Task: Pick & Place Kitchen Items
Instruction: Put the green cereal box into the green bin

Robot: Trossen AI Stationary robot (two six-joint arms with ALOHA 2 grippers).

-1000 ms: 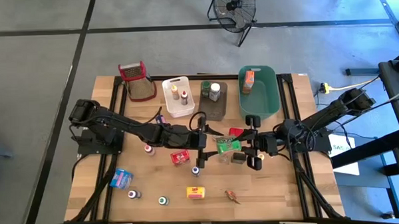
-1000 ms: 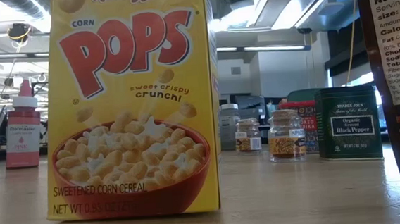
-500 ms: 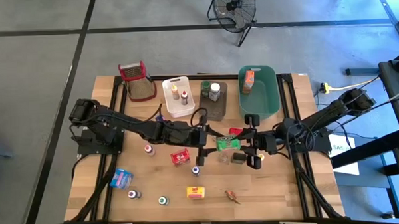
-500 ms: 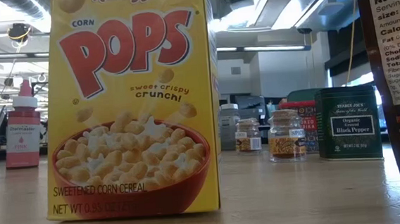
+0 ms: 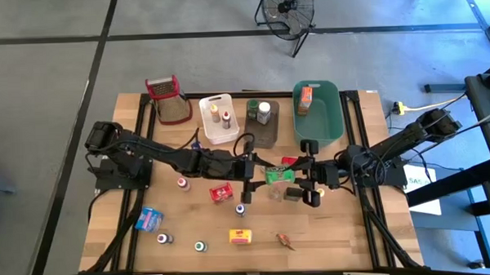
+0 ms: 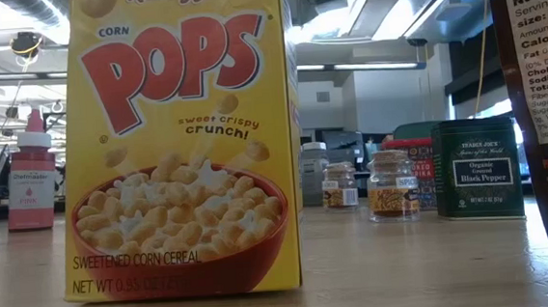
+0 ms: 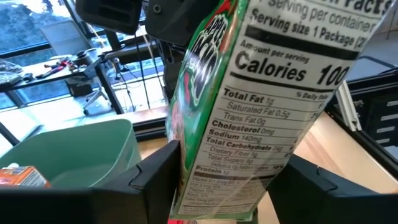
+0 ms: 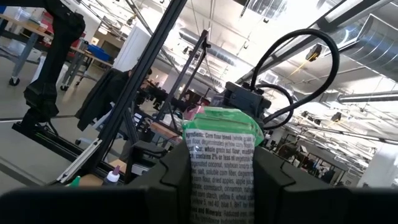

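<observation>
A small green cereal box is held above the middle of the wooden bench, between the 2 grippers. From the 9 o'clock side it is grasped by the left gripper; in the left wrist view the box is seen clamped between the 2 dark fingers, its nutrition panel turned toward the camera. From the 3 o'clock side it is grasped by the right gripper; in the right wrist view the box's narrow printed edge is pinched between that gripper's fingers. Both grippers are thus clenched on the same box.

A green tub is placed toward 1 o'clock of the box, with an orange carton lying in it. A brown tub at 12 o'clock holds a white-capped jar, and a white tub at 11 o'clock holds 2 small bottles. A mesh grater with a red top is set at 10 o'clock.

A red box lies just at 8 o'clock of the held box, a blue box farther out toward 8 o'clock, and a yellow box at 7 o'clock. In the low view the yellow Corn Pops box fills the foreground, with a black pepper tin and a spice jar behind it.
</observation>
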